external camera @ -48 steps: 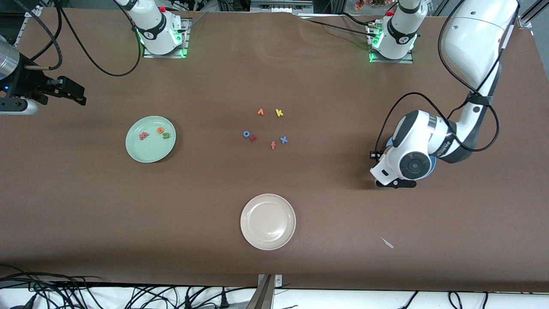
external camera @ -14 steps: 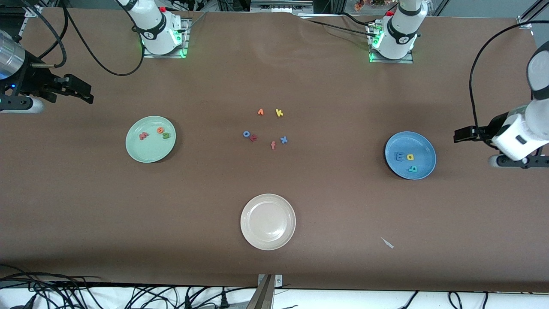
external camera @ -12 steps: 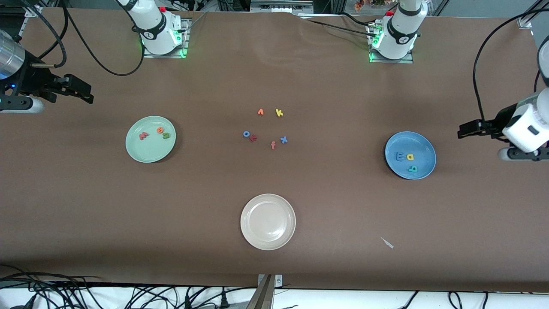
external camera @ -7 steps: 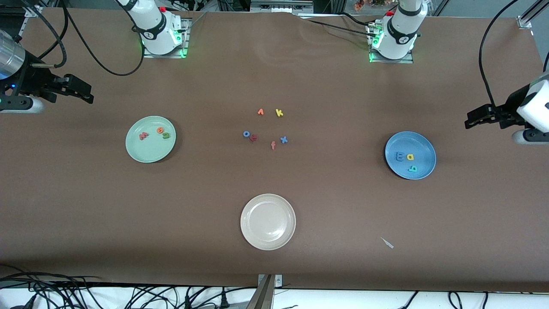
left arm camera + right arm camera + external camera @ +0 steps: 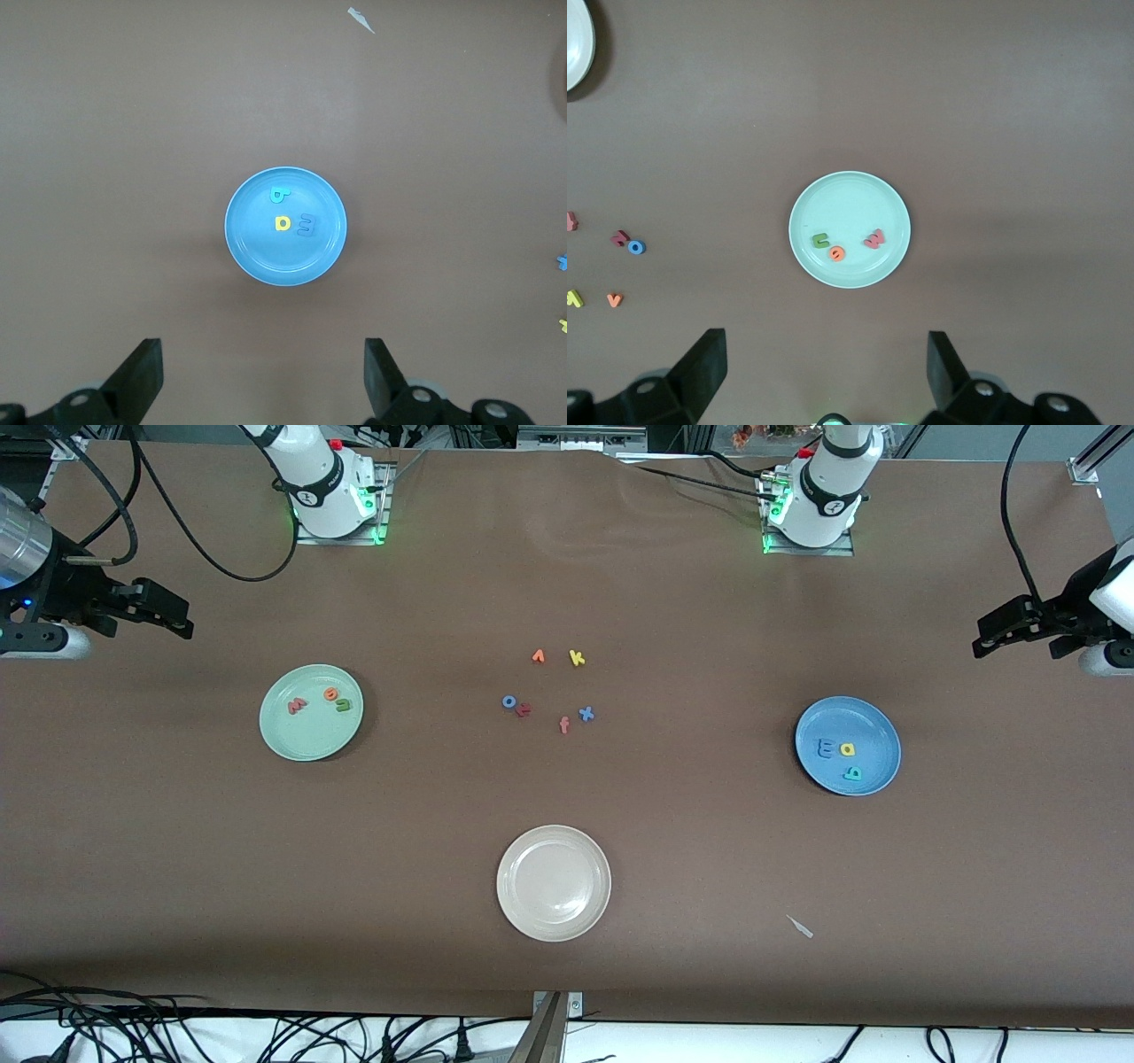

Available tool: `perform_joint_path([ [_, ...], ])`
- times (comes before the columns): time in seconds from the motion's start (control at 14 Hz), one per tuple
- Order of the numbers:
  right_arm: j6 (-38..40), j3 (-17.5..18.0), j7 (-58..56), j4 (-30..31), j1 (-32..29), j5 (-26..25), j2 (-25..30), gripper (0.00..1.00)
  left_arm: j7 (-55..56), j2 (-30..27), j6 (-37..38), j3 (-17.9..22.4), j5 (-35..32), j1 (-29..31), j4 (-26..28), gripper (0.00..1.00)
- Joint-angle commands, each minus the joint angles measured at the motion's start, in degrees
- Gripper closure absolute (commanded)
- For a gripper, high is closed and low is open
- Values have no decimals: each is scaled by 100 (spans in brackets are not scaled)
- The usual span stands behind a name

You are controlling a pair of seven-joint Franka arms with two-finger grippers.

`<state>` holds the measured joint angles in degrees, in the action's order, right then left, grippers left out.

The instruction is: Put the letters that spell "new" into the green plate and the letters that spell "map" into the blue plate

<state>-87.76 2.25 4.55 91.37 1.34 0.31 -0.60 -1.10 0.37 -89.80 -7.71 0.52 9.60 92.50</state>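
Green plate (image 5: 310,713) holds 3 letters, blue plate (image 5: 848,746) holds 3; task looks done. Left gripper (image 5: 1005,627) and right gripper (image 5: 158,609) hang released, empty, at the table's ends.

Parts cut off or too small to be read.
The left gripper (image 5: 992,636) and right gripper (image 5: 168,613) are seen whole, but their arms are cut by the front view's edges. The dark red letter (image 5: 524,709) touching the blue o (image 5: 508,701) cannot be identified. The cream-white plate (image 5: 574,44) is clipped in the right wrist view.
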Motion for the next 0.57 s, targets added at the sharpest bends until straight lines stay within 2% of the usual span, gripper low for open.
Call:
perform_joint_path([
  [0.0,136,4,73,-172,7,92,-54,0,-101,-20,330,-72,97,-90,-48,0],
  [0.5,136,4,73,-172,7,92,-54,0,-883,33,402,-116,71,-11,-57,0],
])
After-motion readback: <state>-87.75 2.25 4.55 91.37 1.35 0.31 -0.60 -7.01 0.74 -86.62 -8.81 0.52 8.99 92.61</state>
